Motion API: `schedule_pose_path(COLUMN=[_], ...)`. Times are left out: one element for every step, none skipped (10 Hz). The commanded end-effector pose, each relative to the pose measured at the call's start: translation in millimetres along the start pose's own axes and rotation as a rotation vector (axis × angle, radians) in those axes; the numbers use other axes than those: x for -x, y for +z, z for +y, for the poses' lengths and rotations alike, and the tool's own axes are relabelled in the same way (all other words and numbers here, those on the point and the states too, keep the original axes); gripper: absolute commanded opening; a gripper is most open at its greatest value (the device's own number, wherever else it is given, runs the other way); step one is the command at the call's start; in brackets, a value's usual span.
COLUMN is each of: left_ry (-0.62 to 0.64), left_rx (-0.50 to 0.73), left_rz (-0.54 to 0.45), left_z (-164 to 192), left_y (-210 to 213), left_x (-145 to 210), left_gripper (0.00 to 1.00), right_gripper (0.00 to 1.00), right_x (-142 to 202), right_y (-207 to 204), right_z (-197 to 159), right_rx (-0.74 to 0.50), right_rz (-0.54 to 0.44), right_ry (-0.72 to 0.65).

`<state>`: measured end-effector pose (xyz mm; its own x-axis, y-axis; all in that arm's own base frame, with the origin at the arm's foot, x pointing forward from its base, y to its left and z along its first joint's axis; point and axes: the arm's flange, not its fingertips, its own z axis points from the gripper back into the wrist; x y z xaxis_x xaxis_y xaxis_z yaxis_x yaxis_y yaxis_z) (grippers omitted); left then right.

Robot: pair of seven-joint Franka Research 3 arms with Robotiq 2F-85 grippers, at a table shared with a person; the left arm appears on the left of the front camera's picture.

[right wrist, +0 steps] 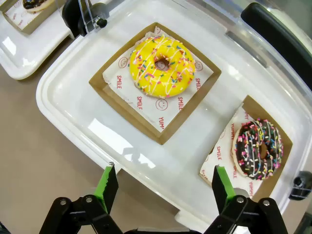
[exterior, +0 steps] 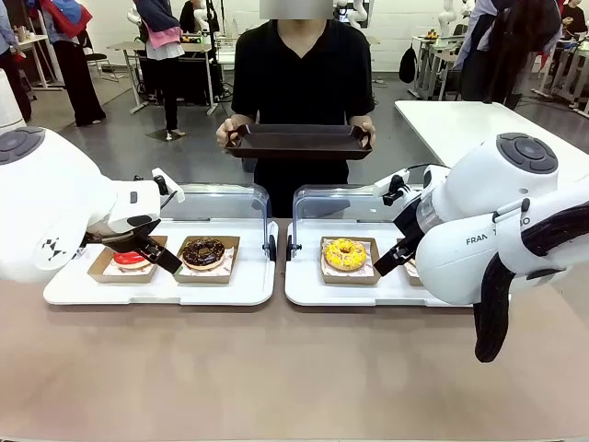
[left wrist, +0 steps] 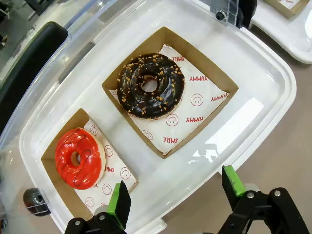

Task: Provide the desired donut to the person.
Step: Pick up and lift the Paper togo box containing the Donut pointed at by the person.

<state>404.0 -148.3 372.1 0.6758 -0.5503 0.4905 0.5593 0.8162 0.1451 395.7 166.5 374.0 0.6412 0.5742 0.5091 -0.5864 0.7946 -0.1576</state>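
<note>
Where tan table (exterior: 276,368) ends, person (exterior: 302,74) holds dark tray (exterior: 299,150); grey floor (exterior: 110,152) behind.

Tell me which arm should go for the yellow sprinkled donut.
Right. The right pincer hangs open over the right tray, with the yellow donut just ahead of it. The left pincer is open over the left tray, by the red donut and chocolate donut.

We see glossy white plastic trays (left wrist: 253,112) catching the lights, with clear plastic lids (exterior: 216,198) behind them. The boxes (left wrist: 202,61) look like matt brown cardboard, lined with thin printed paper (left wrist: 204,91). The red donut (left wrist: 78,158) has a wet-looking glaze, and the table (exterior: 276,368) is matt tan.
</note>
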Motion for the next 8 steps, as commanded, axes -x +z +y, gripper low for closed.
schedule_pose_path(left_ry=[0.000, 0.000, 0.000, 0.000, 0.000, 0.000, -0.040, -0.067], left_rx=[0.000, 0.000, 0.000, 0.000, 0.000, 0.000, -0.019, -0.050], left_rz=[0.000, 0.000, 0.000, 0.000, 0.000, 0.000, -0.010, -0.039], left_z=[0, 0, 0, 0, 0, 0, 3, 8], left_y=[0, 0, 0, 0, 0, 0, 35, 84], left_x=[0, 0, 0, 0, 0, 0, -12, -32], left_gripper=[1.00, 1.00, 1.00, 1.00, 1.00, 1.00, 1.00, 1.00], right_gripper=[1.00, 1.00, 1.00, 1.00, 1.00, 1.00, 1.00, 1.00], right_x=[0, 0, 0, 0, 0, 0, -19, -42], right_y=[0, 0, 0, 0, 0, 0, 37, 88], right_z=[0, 0, 0, 0, 0, 0, 2, -6], right_rx=[0.000, 0.000, 0.000, 0.000, 0.000, 0.000, -0.008, 0.028], right_rz=[0.000, 0.000, 0.000, 0.000, 0.000, 0.000, -0.033, -0.063], right_ry=[0.000, 0.000, 0.000, 0.000, 0.000, 0.000, 0.032, 0.006])
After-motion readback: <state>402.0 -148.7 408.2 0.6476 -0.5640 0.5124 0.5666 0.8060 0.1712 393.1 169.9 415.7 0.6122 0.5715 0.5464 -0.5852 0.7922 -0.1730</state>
